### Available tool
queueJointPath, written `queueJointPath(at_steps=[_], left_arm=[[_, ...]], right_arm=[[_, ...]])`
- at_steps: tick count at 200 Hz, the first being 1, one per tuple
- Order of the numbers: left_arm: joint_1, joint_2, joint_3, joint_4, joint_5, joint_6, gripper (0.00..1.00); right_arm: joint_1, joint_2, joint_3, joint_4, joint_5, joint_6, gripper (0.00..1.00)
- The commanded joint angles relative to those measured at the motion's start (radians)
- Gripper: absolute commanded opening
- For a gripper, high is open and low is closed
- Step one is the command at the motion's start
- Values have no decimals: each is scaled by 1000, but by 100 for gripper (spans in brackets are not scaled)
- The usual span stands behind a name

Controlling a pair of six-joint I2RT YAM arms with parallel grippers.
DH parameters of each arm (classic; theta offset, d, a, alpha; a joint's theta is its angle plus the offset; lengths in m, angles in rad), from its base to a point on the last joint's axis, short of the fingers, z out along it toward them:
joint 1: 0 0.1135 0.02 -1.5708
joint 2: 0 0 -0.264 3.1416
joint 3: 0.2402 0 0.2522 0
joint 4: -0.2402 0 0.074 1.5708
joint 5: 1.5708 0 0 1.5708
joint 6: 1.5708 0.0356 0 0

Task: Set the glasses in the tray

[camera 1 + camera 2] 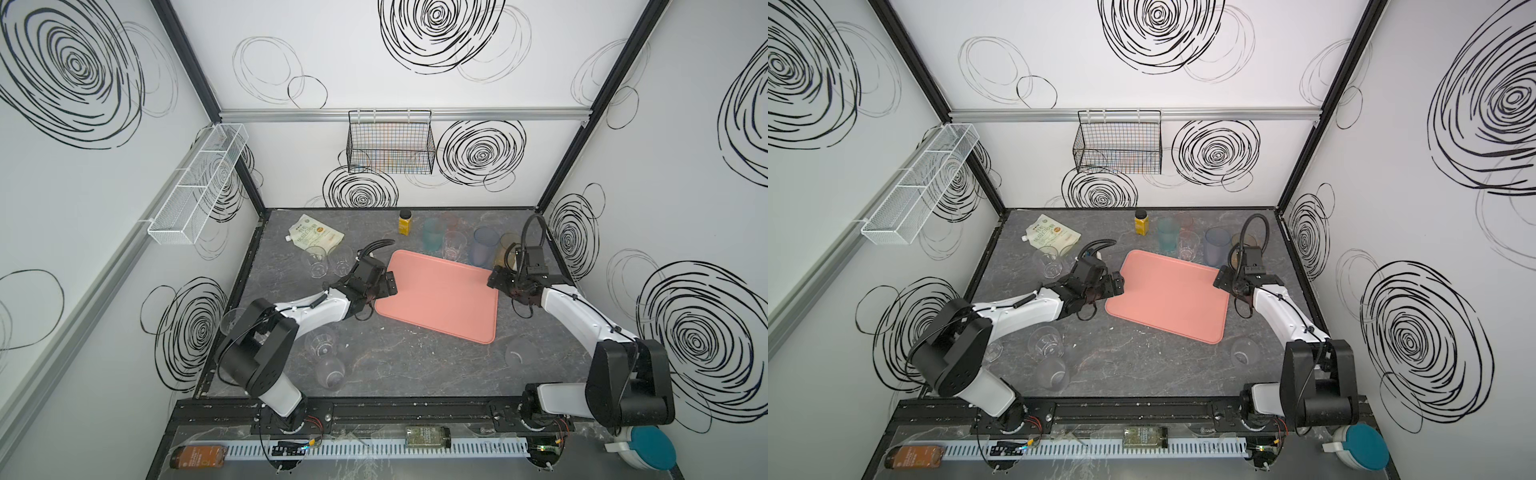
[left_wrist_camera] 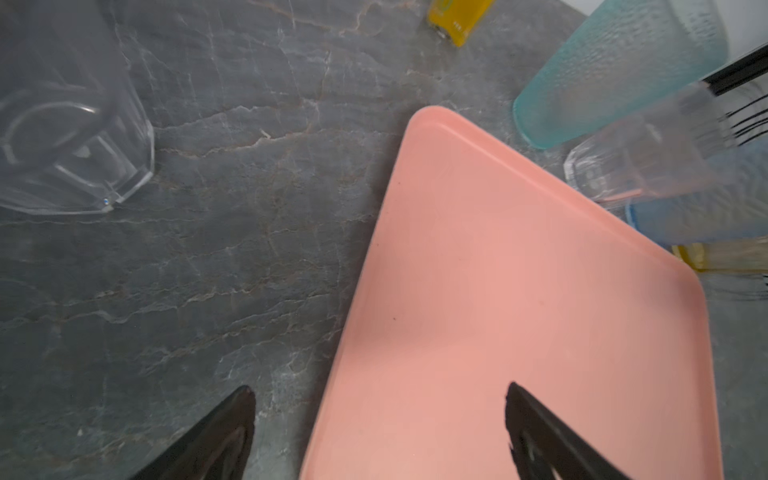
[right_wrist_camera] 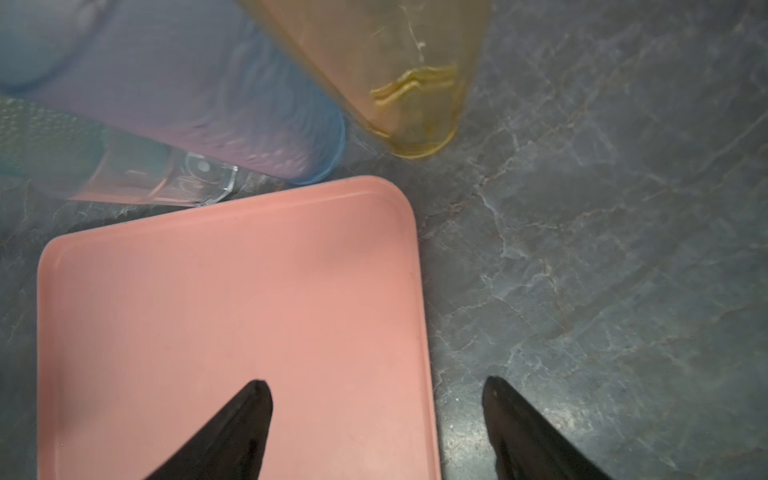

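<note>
The salmon-pink tray (image 1: 440,299) (image 1: 1171,299) lies flat mid-table with nothing in it. Behind its far edge stand a teal glass (image 1: 434,235), a clear glass (image 1: 454,245), a blue glass (image 1: 484,245) and an orange glass (image 1: 507,249). Two clear glasses (image 1: 316,262) stand at the back left, and more clear ones (image 1: 320,343) near the front. My left gripper (image 1: 388,284) (image 2: 380,388) hangs open over the tray's left edge (image 2: 361,291), holding nothing. My right gripper (image 1: 496,278) (image 3: 376,382) is open over the tray's right far corner (image 3: 399,199), beside the orange glass (image 3: 399,83).
A yellow bottle with black cap (image 1: 405,222) stands at the back. A white pouch (image 1: 316,235) lies at the back left. A black wire basket (image 1: 390,143) and a white mesh one (image 1: 199,187) hang on the walls. A lone clear glass (image 1: 517,351) stands front right.
</note>
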Motion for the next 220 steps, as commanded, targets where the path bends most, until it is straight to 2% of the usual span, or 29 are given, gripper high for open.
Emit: queueJointPath(at_steps=[1, 56, 94, 168, 196, 220], left_arm=[[18, 54, 66, 52, 32, 13, 96], [25, 137, 14, 175, 107, -36, 96], [-21, 155, -19, 203, 136, -55, 96], [-160, -28, -237, 280, 172, -133, 96], [-177, -129, -301, 260, 164, -151, 96], [-158, -200, -330, 208, 138, -119, 96]], right_arm=[[-37, 11, -46, 106, -117, 55, 84], [-37, 99, -81, 164, -165, 56, 83], [-37, 127, -104, 186, -166, 51, 82], [-25, 129, -123, 175, -123, -2, 82], [51, 151, -119, 168, -100, -4, 82], [136, 159, -115, 184, -60, 31, 82]])
